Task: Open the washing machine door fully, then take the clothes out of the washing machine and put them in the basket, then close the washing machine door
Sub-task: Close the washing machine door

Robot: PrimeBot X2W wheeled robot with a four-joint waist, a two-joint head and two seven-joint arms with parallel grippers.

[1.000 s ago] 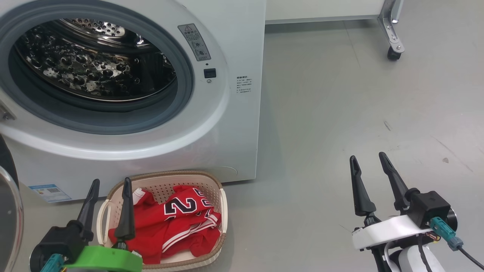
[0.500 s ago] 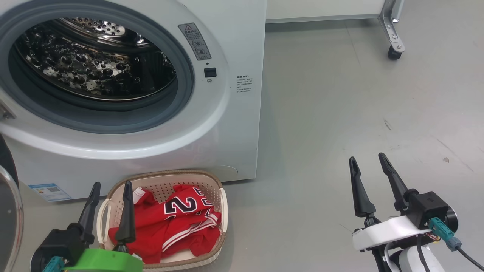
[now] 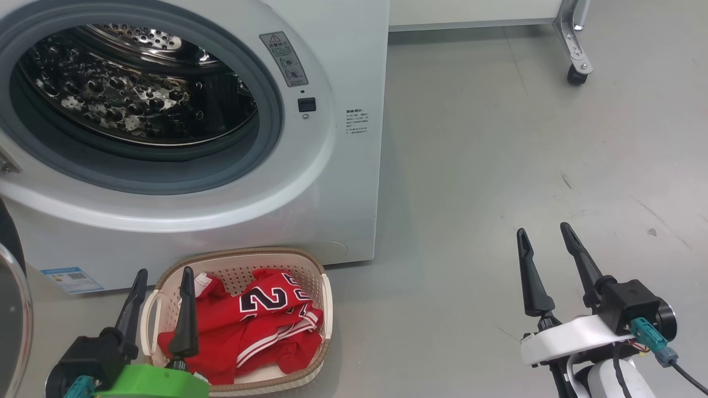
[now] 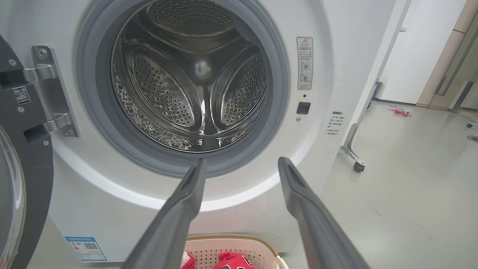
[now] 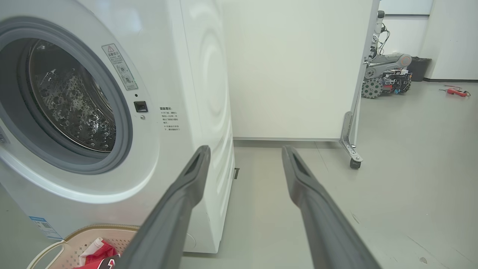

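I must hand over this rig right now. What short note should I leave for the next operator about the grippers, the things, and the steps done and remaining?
Left gripper: open, empty, well above the basket's left edge.
Right gripper: open, empty, above bare floor to the right of the machine.
Things: the red basketball jersey lies in the cream perforated plastic basket, on the floor before the white front-loading washing machine. Its perforated steel drum looks empty. The round black-rimmed glass door stands swung open at the left.
Done: door opened, jersey in basket.
Left: close the door.
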